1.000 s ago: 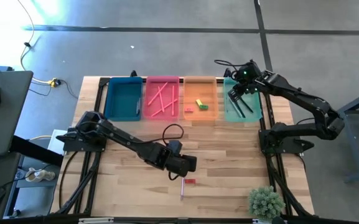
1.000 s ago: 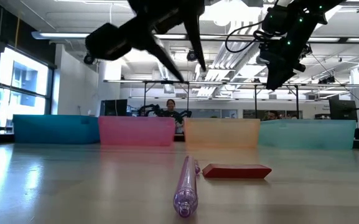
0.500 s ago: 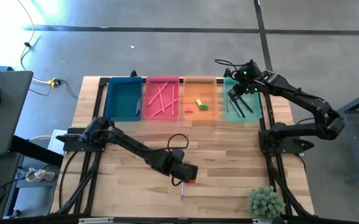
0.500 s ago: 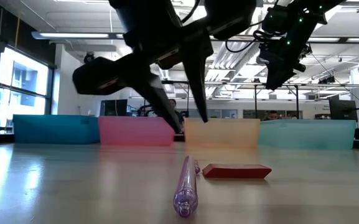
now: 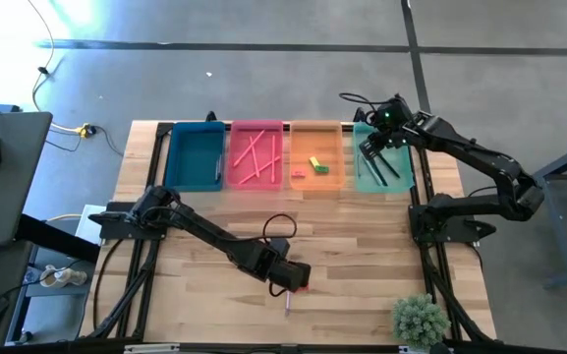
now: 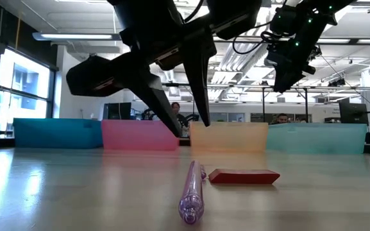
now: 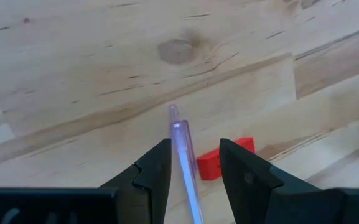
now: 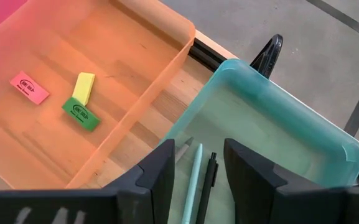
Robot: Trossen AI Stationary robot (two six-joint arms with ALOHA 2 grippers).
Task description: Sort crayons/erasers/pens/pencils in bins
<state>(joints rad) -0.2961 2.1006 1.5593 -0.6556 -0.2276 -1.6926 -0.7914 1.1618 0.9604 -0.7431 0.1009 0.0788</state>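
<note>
Your left gripper (image 7: 191, 165) hangs with fingers parted astride a glossy translucent purple pen (image 7: 185, 155) beside a blocky red eraser (image 7: 226, 158) at lower centre on grained wood, gripping nothing.

From overhead, the left arm (image 5: 263, 261) covers most of the red eraser (image 5: 301, 288). The clear pen (image 7: 187, 163) runs off the wrist picture's edge.

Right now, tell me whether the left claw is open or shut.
Open. The left claw hovers above the table with a gap between its fingers, straddling the translucent purple pen without touching it.
</note>
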